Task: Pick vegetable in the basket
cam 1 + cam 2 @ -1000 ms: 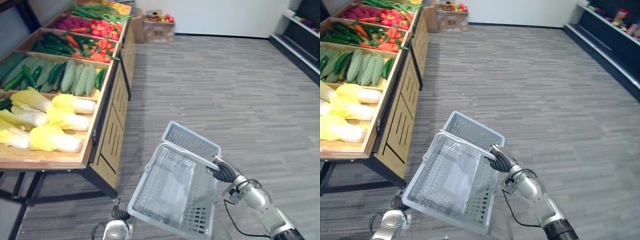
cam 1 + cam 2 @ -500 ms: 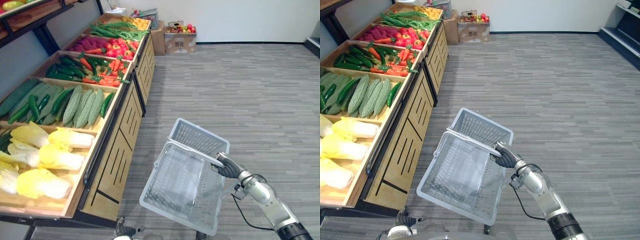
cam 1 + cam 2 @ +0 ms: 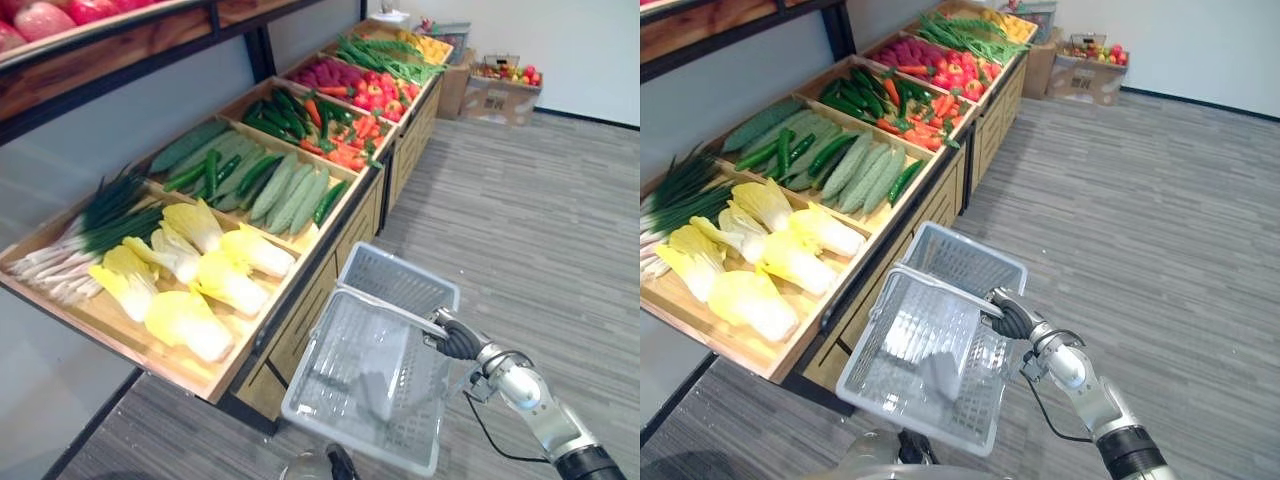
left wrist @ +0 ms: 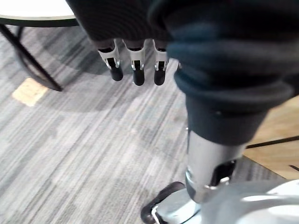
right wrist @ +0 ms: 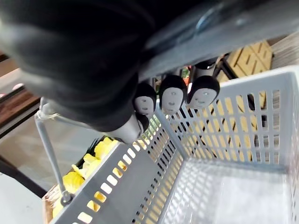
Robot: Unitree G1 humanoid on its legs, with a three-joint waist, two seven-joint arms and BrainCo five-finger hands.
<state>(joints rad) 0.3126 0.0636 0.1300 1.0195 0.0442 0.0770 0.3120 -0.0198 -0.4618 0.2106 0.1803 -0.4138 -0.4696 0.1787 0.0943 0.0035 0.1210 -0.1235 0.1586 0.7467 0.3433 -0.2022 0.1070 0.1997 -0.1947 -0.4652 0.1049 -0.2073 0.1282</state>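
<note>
A pale grey mesh basket (image 3: pixel 366 372) hangs in front of me. My right hand (image 3: pixel 456 341) is shut on its handle (image 5: pixel 212 24), and the fingers (image 5: pixel 172 96) curl round the bar. The basket's mesh bottom shows bare. It hangs close beside a wooden vegetable stand (image 3: pixel 300 300) on my left. The nearest bin holds yellow napa cabbages (image 3: pixel 205 285) and green onions (image 3: pixel 85 228). Further along lie cucumbers and bitter gourds (image 3: pixel 283 187), then carrots and peppers (image 3: pixel 335 125). My left hand (image 4: pixel 138 65) hangs low over the floor with straight fingers, holding nothing.
A dark upper shelf with red fruit (image 3: pixel 60 15) overhangs the stand. Cardboard boxes of fruit (image 3: pixel 500 85) stand at the far end by the wall. Grey plank floor (image 3: pixel 540 220) stretches to the right. A white round tabletop on dark legs (image 4: pixel 32 18) is near my left hand.
The camera has swung left, so the stand now fills the left of the picture and lies nearer the basket. My right hand keeps its hold on the handle.
</note>
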